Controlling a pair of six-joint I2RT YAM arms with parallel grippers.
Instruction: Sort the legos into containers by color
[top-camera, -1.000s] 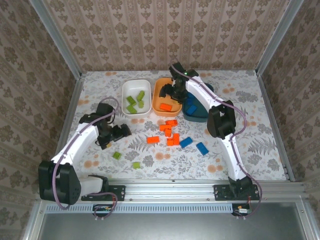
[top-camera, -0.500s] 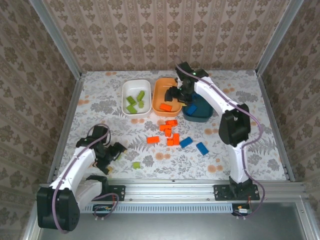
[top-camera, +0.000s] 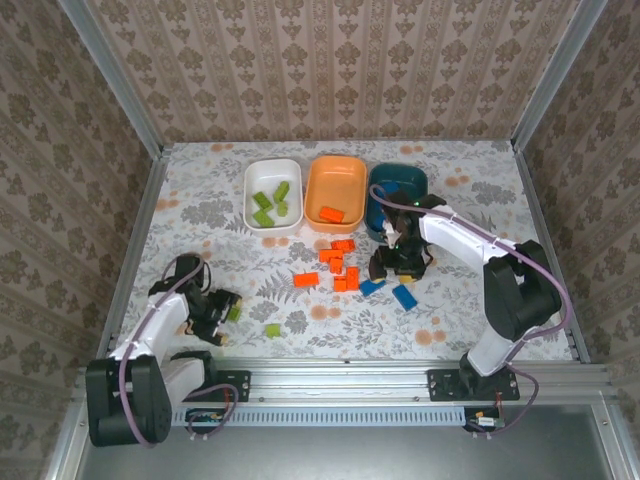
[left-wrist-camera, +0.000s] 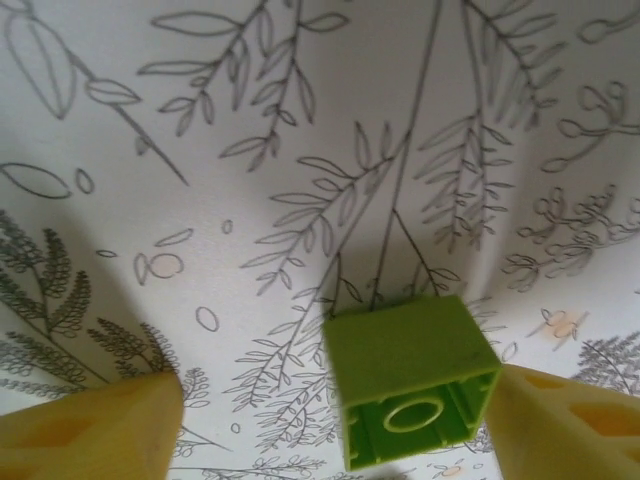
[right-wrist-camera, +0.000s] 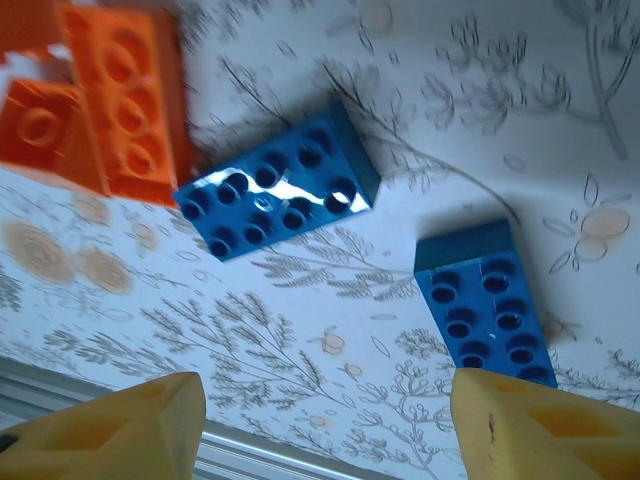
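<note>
The sorting is, I think, about half done. The white tub (top-camera: 252, 180) holds several lime green bricks (top-camera: 270, 203), and the orange tub (top-camera: 335, 166) holds one orange brick (top-camera: 332, 214). The dark teal tub (top-camera: 398, 175) is too dark inside for me to tell what it holds.

A cluster of orange bricks (top-camera: 341, 263) lies loose on the flowered tablecloth (top-camera: 470, 200), with a single orange one (top-camera: 306, 280) a little apart. There are also two blue bricks (right-wrist-camera: 278, 200) (right-wrist-camera: 485, 300) and two green ones.

One green brick (left-wrist-camera: 412, 375) lies between the yellow fingers (left-wrist-camera: 95, 430) of the left gripper (top-camera: 213, 316). It is just beside one finger and well apart from the other, so the jaws are spread and not yet clamped. The other green brick (top-camera: 272, 330) waits near.

The right gripper (top-camera: 388, 265) hovers over the blue bricks with its jaws apart and nothing between them.

The bricks are hard, glossy plastic: rectangular, studded on top, hollow below. The tubs are smooth with rounded corners.
</note>
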